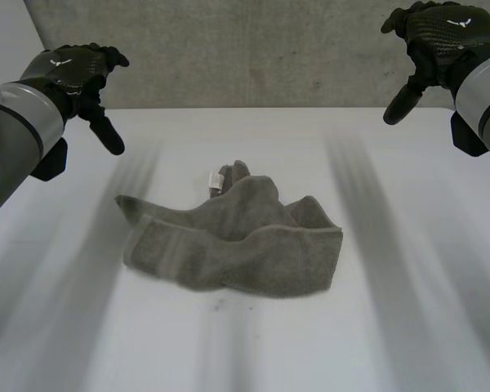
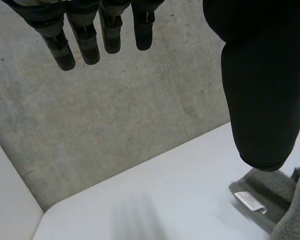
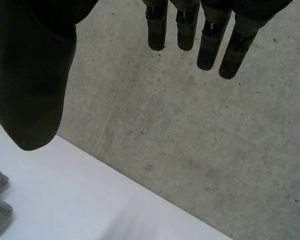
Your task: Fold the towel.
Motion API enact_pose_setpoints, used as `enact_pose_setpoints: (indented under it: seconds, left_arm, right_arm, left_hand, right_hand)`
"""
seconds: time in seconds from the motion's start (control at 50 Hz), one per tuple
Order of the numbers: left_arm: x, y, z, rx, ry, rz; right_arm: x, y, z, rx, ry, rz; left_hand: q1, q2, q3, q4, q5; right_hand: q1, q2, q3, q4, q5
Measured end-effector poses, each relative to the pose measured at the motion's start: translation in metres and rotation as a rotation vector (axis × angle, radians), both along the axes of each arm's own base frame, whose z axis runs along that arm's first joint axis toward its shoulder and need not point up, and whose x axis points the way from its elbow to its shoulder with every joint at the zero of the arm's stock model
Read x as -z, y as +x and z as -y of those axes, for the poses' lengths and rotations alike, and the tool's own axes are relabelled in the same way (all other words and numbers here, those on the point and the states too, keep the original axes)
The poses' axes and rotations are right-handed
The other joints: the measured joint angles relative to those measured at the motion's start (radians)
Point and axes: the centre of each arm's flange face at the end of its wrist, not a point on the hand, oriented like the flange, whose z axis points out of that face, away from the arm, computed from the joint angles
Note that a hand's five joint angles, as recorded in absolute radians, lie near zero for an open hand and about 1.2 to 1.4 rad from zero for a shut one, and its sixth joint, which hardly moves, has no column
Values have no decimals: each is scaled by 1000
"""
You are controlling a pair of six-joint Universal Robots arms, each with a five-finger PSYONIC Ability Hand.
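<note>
A grey towel (image 1: 237, 241) lies crumpled in a loose heap near the middle of the white table (image 1: 408, 327), a small white label (image 1: 216, 180) showing at its far edge. Both of the robot's hands hang in the air above the far corners of the table, well apart from the cloth. The left hand (image 1: 75, 72) is raised over the far left side, its fingers (image 2: 84, 37) straight and slightly spread, its thumb (image 2: 262, 100) held wide of them, nothing in its hold. The right hand (image 1: 441, 37) hovers over the far right side in the same manner: fingers (image 3: 210, 40) straight and relaxed, thumb (image 3: 32, 85) set apart, empty. In the left wrist view, the towel's corner with its label (image 2: 249, 201) lies on the table just beyond the thumb. Behind the table lies a rough grey concrete floor (image 1: 245, 53).
</note>
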Motion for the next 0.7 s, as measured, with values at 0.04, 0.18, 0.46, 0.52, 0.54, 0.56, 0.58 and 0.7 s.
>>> enact_pose_setpoints:
  seconds: [0.04,0.18,0.46,0.52,0.54,0.56,0.58,0.7]
  left_arm:
    - [0,1,1,9,4,-13]
    - [-1,2,2,29,12,-32]
    - [-2,5,3,29,10,-30]
    - [-1,5,3,34,13,-28]
    - [-1,4,3,37,15,-27]
    - [0,4,3,41,18,-25]
    - [1,4,3,44,20,-24]
    - [19,8,12,63,69,-8]
  right_arm:
    - [0,-1,0,1,1,-2]
    - [1,0,0,-2,2,-4]
    - [11,1,2,-23,38,-18]
    - [16,1,3,-43,65,-28]
    - [18,1,3,-56,82,-33]
    - [22,1,4,-72,102,-39]
    - [24,1,4,-79,112,-43]
    - [55,2,11,-170,248,-99]
  left_hand:
    - [0,0,0,0,0]
    - [0,0,0,0,0]
    - [0,0,0,0,0]
    - [0,0,0,0,0]
    - [0,0,0,0,0]
    - [0,0,0,0,-1]
    - [0,0,0,0,0]
    - [0,0,0,0,-1]
  right_hand:
    - [0,0,0,0,0]
    - [0,0,0,0,0]
    - [0,0,0,0,0]
    - [0,0,0,0,0]
    - [0,0,0,0,0]
    - [0,0,0,0,0]
    - [0,0,0,0,0]
    - [0,0,0,0,0]
